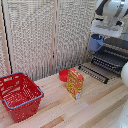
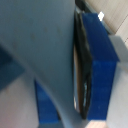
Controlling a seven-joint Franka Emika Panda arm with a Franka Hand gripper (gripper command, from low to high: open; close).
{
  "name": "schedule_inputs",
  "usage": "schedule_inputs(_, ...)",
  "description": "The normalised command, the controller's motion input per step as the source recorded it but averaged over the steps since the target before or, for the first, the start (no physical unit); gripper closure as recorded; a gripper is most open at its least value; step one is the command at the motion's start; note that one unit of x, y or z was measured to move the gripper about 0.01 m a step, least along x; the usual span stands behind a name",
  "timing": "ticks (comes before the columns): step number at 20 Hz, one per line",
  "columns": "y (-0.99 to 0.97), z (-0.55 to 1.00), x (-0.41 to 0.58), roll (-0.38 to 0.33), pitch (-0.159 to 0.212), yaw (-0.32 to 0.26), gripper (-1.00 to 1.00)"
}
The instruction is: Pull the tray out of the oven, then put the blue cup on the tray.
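Nearest the exterior camera, a red basket (image 1: 19, 95) with a blue-trimmed rim sits on the wooden table (image 1: 90, 107), well apart from the claw (image 1: 98, 38) and far toward the exterior view's left of it. Closer to the claw, though below it, an orange box (image 1: 75, 83) stands upright; its printed face shows yellow shapes, but no writing or brand can be read at this size. Just behind the box lies a small red bowl (image 1: 63, 75).

Farther back, the tray (image 1: 95, 73) of thin parallel wires juts out from the oven (image 1: 114, 56) over the table, lying below the claw. The oven itself sits below the claw and toward the exterior view's right of it.

The claw hangs above the tray, clamped on the blue cup (image 1: 96, 42), which is lifted clear of the rack. In the wrist view a dark finger pad (image 2: 85, 75) presses flat against the cup's blue wall (image 2: 100, 65), the rest being blurred.
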Motion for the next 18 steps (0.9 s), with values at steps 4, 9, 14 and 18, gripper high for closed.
schedule_inputs(4, -0.98, -0.05, 0.004, 0.0, 0.002, -0.074, 1.0)
schedule_inputs(9, -0.85, -0.14, 0.088, -0.009, 0.082, -0.065, 1.0)
schedule_inputs(14, -0.41, -0.07, 0.021, -0.012, 0.058, -0.04, 1.0)
schedule_inputs(18, -0.16, 0.1, -0.003, -0.083, 0.067, -0.042, -1.0)
